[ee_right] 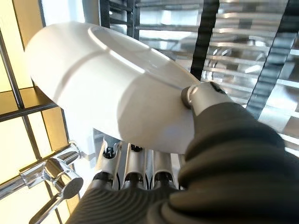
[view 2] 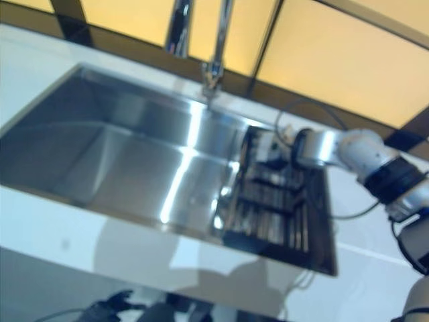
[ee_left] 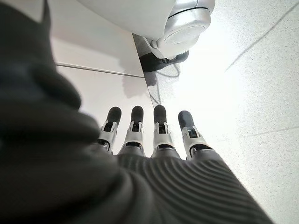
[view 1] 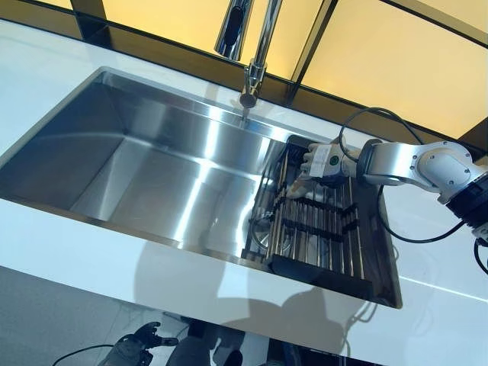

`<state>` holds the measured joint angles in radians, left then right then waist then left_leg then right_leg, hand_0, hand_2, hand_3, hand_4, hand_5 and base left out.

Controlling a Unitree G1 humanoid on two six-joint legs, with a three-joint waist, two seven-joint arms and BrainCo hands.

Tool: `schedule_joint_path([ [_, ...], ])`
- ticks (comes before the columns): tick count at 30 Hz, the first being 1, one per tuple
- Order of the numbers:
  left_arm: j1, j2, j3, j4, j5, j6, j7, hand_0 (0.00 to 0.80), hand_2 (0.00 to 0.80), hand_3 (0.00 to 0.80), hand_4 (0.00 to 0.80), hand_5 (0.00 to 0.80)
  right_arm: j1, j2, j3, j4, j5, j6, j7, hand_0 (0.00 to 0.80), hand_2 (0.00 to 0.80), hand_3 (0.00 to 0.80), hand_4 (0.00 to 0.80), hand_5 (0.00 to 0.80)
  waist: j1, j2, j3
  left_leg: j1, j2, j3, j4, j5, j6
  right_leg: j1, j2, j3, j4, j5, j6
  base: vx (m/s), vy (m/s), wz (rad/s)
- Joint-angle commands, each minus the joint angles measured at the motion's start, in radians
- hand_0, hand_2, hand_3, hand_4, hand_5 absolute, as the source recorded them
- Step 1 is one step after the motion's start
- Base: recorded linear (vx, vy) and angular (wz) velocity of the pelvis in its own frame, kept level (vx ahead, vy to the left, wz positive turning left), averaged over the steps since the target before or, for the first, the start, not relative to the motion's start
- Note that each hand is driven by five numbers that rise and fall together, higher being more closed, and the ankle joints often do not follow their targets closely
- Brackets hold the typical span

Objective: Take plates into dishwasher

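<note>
A white plate [ee_right: 117,88] shows its underside in the right wrist view, pinched between the thumb [ee_right: 205,95] and the fingers [ee_right: 135,165] of my right hand [view 1: 345,166]. That hand holds the plate tilted just above the far end of a black dish rack [view 1: 320,229], which sits in the right part of the steel sink [view 1: 152,175]. My left hand [ee_left: 159,135] hangs low in front of the counter, fingers straight and holding nothing; it also shows as my left hand [view 1: 141,339] at the bottom of the left eye view. No dishwasher is in view.
A chrome faucet [view 1: 255,69] stands behind the sink, its spout over the back rim. White countertop [view 1: 69,252] surrounds the sink, with a dark-framed yellow window behind. The rack's metal bars [ee_right: 243,60] lie under the plate.
</note>
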<state>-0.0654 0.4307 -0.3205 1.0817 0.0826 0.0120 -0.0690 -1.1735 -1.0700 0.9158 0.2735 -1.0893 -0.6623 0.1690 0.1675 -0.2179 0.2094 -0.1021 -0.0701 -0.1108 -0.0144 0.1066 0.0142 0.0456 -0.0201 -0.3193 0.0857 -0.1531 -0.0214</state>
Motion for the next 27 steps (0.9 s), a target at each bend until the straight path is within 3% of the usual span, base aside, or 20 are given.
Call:
schedule_joint_path([
  [1, 0.008, 0.006, 0.035, -0.003, -0.011, -0.015, 0.012, 0.0, 0.0, 0.0, 0.0, 0.0, -0.093, -0.149, -0.03, -0.008, -0.067, 0.063, -0.032, 0.8, 0.8, 0.8, 0.8, 0.8, -0.019, -0.011, -0.041, 0.007, 0.01, 0.035, -0.014, -0.136, 0.047, 0.006, -0.024, -0.006, 0.114, -0.028, 0.036, 0.0, 0.0, 0.0],
  [9, 0.02, -0.005, 0.054, 0.032, -0.028, -0.017, 0.024, 0.0, 0.0, 0.0, 0.0, 0.0, -0.162, -0.321, -0.016, -0.117, -0.012, 0.118, -0.092, 0.8, 0.8, 0.8, 0.8, 0.8, -0.078, -0.009, -0.083, 0.048, 0.017, 0.088, -0.046, -0.143, 0.058, -0.005, -0.029, 0.037, 0.125, 0.021, 0.068, 0.009, 0.06, -0.15],
  [16, 0.026, -0.01, 0.054, 0.037, -0.027, -0.01, 0.023, 0.0, 0.0, 0.0, 0.0, 0.0, -0.189, -0.383, -0.024, -0.111, -0.004, 0.182, -0.178, 0.8, 0.8, 0.8, 0.8, 0.8, -0.11, -0.007, -0.119, 0.079, 0.023, 0.127, -0.054, -0.158, 0.071, -0.001, -0.031, 0.074, 0.124, 0.052, 0.086, 0.026, 0.059, -0.25],
  [21, 0.025, -0.009, 0.038, 0.042, -0.009, -0.005, 0.012, 0.0, 0.0, 0.0, 0.0, 0.0, -0.154, -0.412, -0.089, -0.072, 0.072, 0.319, -0.272, 0.8, 0.8, 0.8, 0.8, 0.8, -0.136, 0.005, -0.14, 0.101, 0.021, 0.151, -0.071, -0.163, 0.086, -0.009, -0.042, 0.096, 0.153, 0.096, 0.11, 0.007, 0.077, -0.18],
  [27, 0.029, -0.021, 0.023, 0.051, -0.023, -0.009, 0.007, 0.0, 0.0, 0.0, 0.0, 0.0, 0.018, -0.463, -0.312, -0.044, 0.257, 0.432, -0.421, 0.8, 0.8, 0.8, 0.8, 0.8, -0.18, 0.05, -0.165, 0.13, 0.012, 0.175, -0.073, -0.186, 0.108, -0.036, -0.064, 0.133, 0.24, 0.152, 0.12, 0.035, 0.142, -0.17],
])
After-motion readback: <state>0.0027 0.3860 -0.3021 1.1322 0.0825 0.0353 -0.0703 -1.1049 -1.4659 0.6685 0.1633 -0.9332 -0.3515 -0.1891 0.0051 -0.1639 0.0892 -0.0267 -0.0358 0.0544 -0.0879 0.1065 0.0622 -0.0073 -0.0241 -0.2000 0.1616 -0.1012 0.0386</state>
